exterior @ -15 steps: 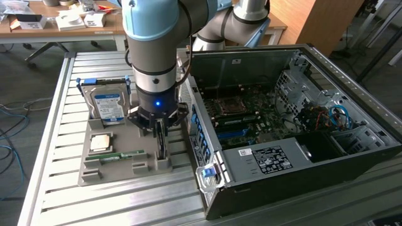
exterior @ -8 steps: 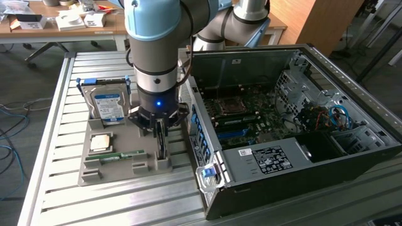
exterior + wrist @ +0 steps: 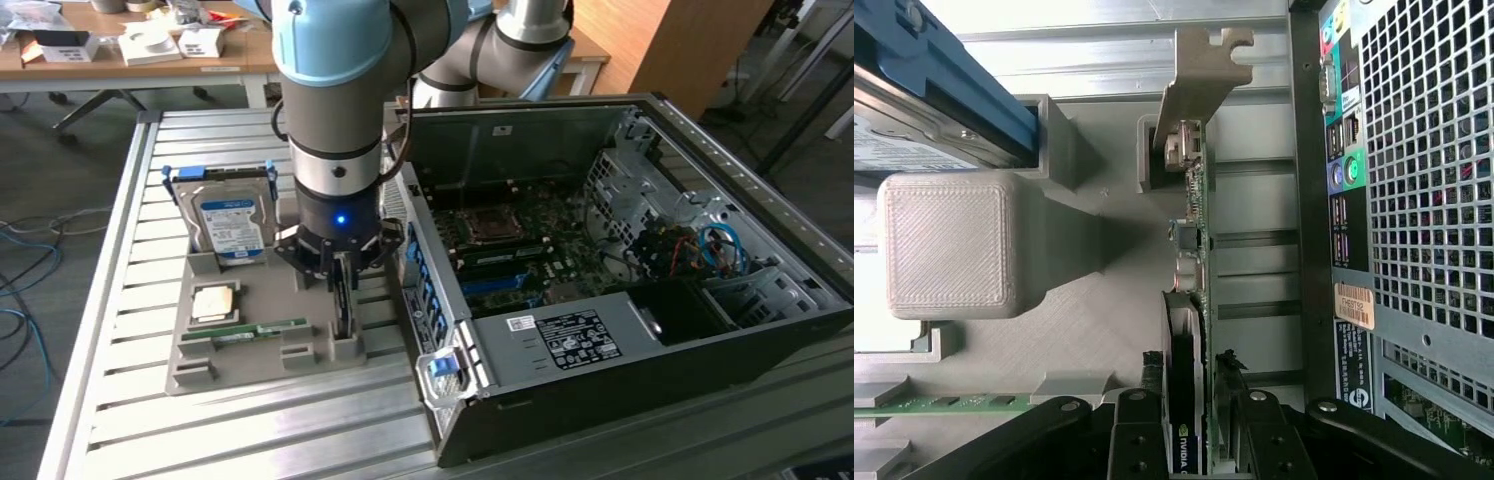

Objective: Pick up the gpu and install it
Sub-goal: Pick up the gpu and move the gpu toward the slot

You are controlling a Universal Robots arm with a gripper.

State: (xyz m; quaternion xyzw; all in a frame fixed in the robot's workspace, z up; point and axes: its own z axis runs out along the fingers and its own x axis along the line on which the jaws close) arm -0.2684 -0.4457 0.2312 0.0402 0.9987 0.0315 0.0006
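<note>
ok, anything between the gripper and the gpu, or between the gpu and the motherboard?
Nothing visible between gripper and gpu: its partly closed fingers straddle the card, standing on edge in the gray holder. Toward the motherboard, the case's rear wall stands right beside the holder; the case's side is open above it.

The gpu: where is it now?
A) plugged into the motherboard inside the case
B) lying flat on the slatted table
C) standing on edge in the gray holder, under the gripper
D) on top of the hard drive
C: the gpu stands on edge in the gray holder, with the gripper astride it, beside the computer case.
</note>
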